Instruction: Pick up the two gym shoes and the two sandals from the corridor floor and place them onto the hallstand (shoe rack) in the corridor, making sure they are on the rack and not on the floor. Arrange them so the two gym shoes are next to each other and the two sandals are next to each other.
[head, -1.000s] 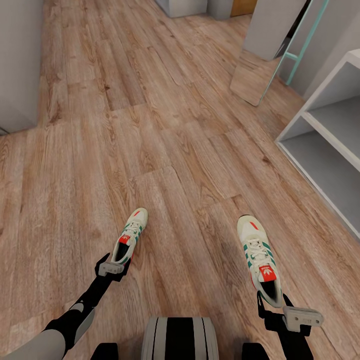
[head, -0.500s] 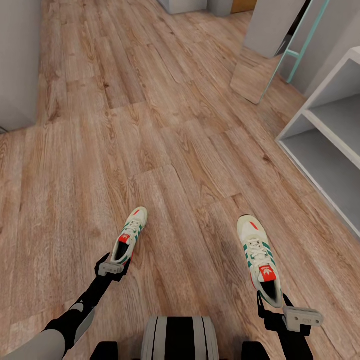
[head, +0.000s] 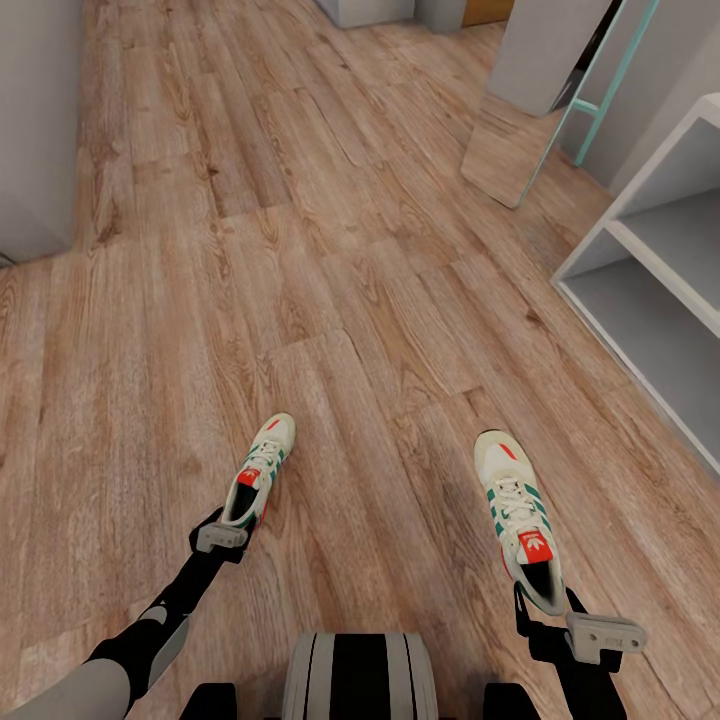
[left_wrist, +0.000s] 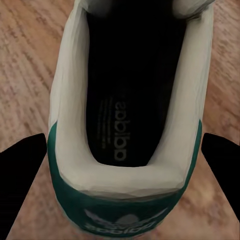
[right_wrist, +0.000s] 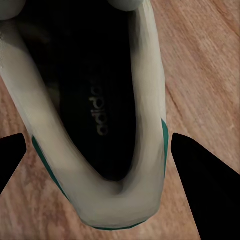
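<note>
Here the left gripper clasps one gym shoe's heel; the right gripper clasps the other, nearer the hallstand.

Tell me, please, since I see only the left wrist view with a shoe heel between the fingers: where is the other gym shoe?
Observer: The other shoe is at the right hand, heel toward it.
Operator: Is the rack near?
Observer: The white shoe rack stands ahead on the right.
Operator: Anything beside it?
Observer: A mirror leans on the wall just beyond it.
</note>
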